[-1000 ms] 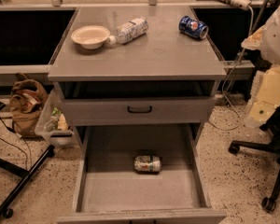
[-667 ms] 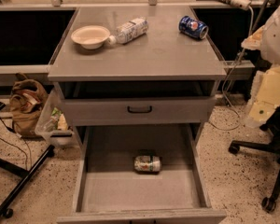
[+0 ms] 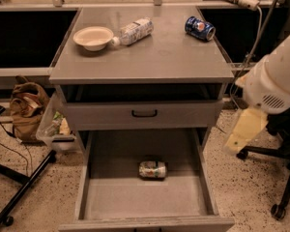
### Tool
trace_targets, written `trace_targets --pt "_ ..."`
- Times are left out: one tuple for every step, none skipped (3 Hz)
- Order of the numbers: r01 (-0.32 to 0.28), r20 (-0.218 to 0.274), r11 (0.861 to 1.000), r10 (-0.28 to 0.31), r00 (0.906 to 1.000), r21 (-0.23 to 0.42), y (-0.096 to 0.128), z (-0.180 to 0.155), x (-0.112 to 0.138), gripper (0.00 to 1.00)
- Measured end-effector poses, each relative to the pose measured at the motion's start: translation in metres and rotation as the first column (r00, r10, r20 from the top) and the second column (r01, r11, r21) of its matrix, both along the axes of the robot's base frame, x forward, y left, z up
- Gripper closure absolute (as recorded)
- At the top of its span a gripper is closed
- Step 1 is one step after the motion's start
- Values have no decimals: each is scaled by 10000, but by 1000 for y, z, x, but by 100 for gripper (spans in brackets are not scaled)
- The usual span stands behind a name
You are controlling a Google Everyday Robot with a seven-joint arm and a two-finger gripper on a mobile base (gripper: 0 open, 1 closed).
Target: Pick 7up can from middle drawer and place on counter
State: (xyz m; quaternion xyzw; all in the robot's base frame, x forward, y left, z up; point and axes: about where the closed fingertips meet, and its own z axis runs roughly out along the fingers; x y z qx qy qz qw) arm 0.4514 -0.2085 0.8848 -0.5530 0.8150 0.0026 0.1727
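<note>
Since the earlier frame the arm [image 3: 275, 76] has dropped, leaving the gripper [image 3: 245, 130] right of the cabinet [image 3: 183, 115], fully open. Lower-left of it the 7up can [image 3: 152, 169] lies sideways in the open middle drawer [image 3: 135, 197]. Up-left, Pepsi can [image 3: 200, 28], bottle [image 3: 134, 31] and bowl [image 3: 93, 37] occupy the tabletop [image 3: 159, 57]; speckled floor [image 3: 241, 192] below.

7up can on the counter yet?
No, the 7up can lies in the middle drawer; the pincer hangs right of the cabinet.
</note>
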Motion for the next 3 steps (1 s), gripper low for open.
trace_targets --pt "653 -256 9960 -638 9976 610 14 -68 12 0" --pt "691 61 9951 -697 9976 700 17 -70 20 0" --pt "690 61 9952 -696 9976 700 17 -70 20 0"
